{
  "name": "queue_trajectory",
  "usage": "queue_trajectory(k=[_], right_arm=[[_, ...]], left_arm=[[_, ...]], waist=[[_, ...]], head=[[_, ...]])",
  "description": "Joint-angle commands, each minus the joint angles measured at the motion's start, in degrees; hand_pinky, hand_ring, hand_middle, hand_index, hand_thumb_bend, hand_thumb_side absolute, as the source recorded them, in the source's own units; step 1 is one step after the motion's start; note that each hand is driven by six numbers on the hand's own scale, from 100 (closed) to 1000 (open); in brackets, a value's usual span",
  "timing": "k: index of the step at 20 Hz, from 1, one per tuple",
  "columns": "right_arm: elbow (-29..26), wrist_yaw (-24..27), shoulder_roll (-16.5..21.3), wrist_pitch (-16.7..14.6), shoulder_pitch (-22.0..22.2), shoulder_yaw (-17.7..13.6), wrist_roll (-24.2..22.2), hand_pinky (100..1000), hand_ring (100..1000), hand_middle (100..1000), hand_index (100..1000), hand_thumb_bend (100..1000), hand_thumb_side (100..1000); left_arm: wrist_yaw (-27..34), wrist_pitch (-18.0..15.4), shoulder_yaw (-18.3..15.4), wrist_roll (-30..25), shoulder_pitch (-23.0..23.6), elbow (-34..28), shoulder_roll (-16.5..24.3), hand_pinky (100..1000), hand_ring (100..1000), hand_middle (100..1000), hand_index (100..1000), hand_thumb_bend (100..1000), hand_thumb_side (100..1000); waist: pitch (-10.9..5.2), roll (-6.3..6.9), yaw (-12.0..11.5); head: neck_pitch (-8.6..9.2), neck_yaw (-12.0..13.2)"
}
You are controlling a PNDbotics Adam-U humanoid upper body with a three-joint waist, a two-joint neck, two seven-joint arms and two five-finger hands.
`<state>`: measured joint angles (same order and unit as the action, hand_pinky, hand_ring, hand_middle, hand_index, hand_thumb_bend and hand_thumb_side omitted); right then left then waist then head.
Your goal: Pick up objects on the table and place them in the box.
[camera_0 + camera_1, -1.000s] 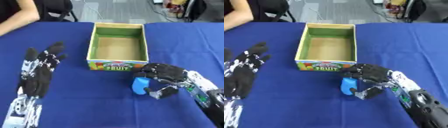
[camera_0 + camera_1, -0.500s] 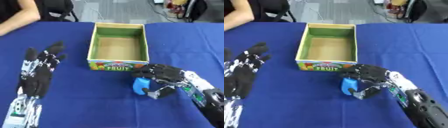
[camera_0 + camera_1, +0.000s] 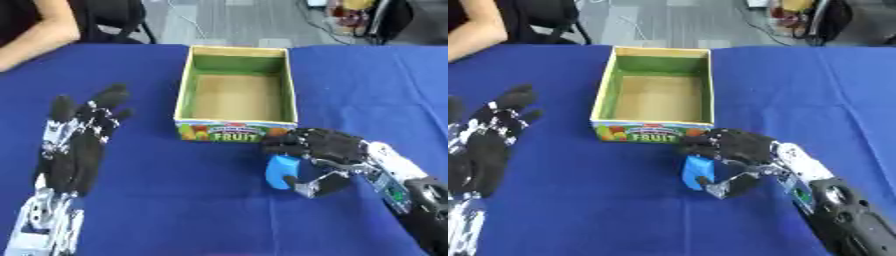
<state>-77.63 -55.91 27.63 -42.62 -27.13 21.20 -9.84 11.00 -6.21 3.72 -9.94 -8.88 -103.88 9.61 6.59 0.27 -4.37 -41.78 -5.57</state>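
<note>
A small blue block [image 3: 282,171] stands on the blue table just in front of the box's right front corner. My right hand [image 3: 325,150] is curled round it, fingers over its top and thumb below, but most of the block is visible. The cardboard box [image 3: 203,123] has a green inside, a bare brown floor and a FRUIT label on its front wall; nothing shows inside it. My left hand [image 3: 77,145] is held open above the table at the left, fingers pointing away, well apart from the box.
A blue cloth covers the table [image 3: 175,200]. A person's bare arm [image 3: 39,30] lies at the far left edge, touching nothing. Chairs and floor clutter lie beyond the far edge.
My right hand has curled a little tighter about the blue block. The block and the left hand stay where they were.
</note>
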Motion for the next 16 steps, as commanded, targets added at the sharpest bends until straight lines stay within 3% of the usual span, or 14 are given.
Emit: queue_trajectory(k=[1,13,14,15,16], right_arm=[[0.2,-0.7,1.2,0.2,0.4,-0.3,0.1,721,760,892,962,100,755],[-0.3,-0.5,1.4,0.7,0.9,-0.4,0.3,619,626,846,942,100,721],[-0.3,-0.5,1.4,0.7,0.9,-0.4,0.3,598,600,836,938,100,668],[-0.3,-0.5,1.4,0.8,0.9,-0.4,0.3,600,603,837,939,100,674],[-0.3,-0.5,1.4,0.9,0.9,-0.4,0.3,584,581,830,936,100,591]], left_arm=[[0.3,-0.1,0.0,-0.2,-0.9,-1.0,0.1,908,969,925,787,821,1000],[0.4,-0.1,0.1,-0.1,-0.9,-1.0,0.1,908,970,925,787,821,1000],[0.4,-0.1,0.1,-0.1,-0.9,-1.0,0.1,908,970,925,787,821,1000],[0.4,-0.1,0.1,-0.1,-0.9,-1.0,0.1,908,970,925,787,821,1000],[0.4,-0.1,0.1,-0.1,-0.9,-1.0,0.1,908,970,925,787,821,1000]], waist=[[-0.66,0.00,0.1],[-0.78,0.00,0.2],[-0.78,0.00,0.2],[-0.79,0.00,0.2],[-0.78,0.00,0.2]], head=[[0.68,-0.5],[0.76,-0.5],[0.78,-0.5],[0.79,-0.5],[0.79,-0.5]])
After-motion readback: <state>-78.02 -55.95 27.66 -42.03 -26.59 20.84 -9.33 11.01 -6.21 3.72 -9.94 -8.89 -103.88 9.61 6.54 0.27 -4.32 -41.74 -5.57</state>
